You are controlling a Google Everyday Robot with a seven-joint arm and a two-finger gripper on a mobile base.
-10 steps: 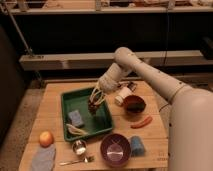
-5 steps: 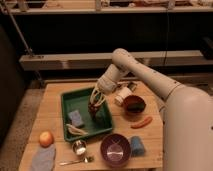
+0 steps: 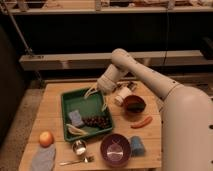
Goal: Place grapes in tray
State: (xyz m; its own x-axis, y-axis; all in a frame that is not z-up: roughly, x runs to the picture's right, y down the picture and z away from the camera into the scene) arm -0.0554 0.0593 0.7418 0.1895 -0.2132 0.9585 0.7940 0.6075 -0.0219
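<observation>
While the arm reaches in from the right side, the gripper [image 3: 98, 98] hangs over the far right part of the tray [image 3: 68, 99], its two pale fingers [image 3: 91, 92] spread apart with nothing between them. One finger points toward the tray's back edge, the other hangs down along its right wall. So it's open and empty, sitting well above the tray floor.

The grapes [image 3: 97, 121] are lying inside the tray, near its front right corner, below the gripper and clear of it. They look like a dark little cluster resting flat on the green floor. Next to them in the tray there's a small blue-grey block [image 3: 76, 117] toward the middle, and a pale banana-ish thing [image 3: 76, 130] along the front edge.

Moving out onto the wooden table [image 3: 52, 97]: right beside the tray's right wall there's a white cup [image 3: 121, 94] and a small brown-red bowl [image 3: 134, 104], both near the table's right side. An orange sausage [image 3: 141, 122] lies in front of that bowl. Along the front edge there's a purple bowl [image 3: 116, 149], a blue cup [image 3: 137, 146] touching or nearly touching it, a small metal cup [image 3: 79, 147] and a fork [image 3: 77, 161]. An orange fruit [image 3: 46, 138] and a grey cloth [image 3: 43, 159] sit at the front left corner.
</observation>
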